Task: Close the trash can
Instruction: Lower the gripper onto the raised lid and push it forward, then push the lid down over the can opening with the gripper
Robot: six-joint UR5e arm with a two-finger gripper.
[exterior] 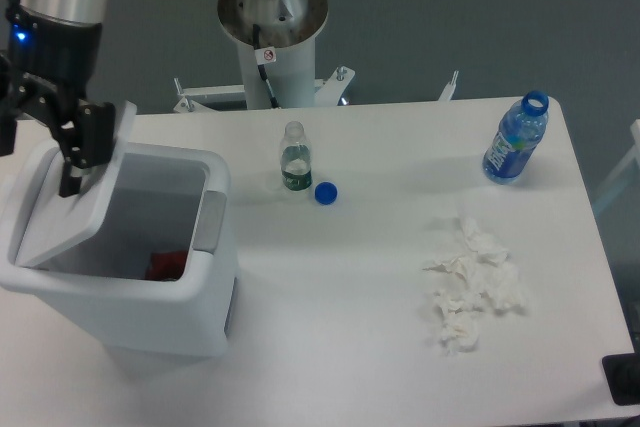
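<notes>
The trash can (165,312) is a big white bin at the left of the table, with a grey latch tab (209,221) on its right rim. Its hinged lid (62,215) leans about halfway over the opening, which still gapes on the right side. A red item (166,265) lies inside. My gripper (45,142) hangs over the bin's back left, its black fingers (84,139) spread apart and resting against the top of the lid. It holds nothing. The left finger is partly cut off by the picture edge.
A small clear bottle (294,159) stands uncapped right of the bin, its blue cap (325,192) beside it. A blue bottle (515,139) stands at the far right. Crumpled tissues (470,282) lie front right. The robot base (272,17) is behind the table.
</notes>
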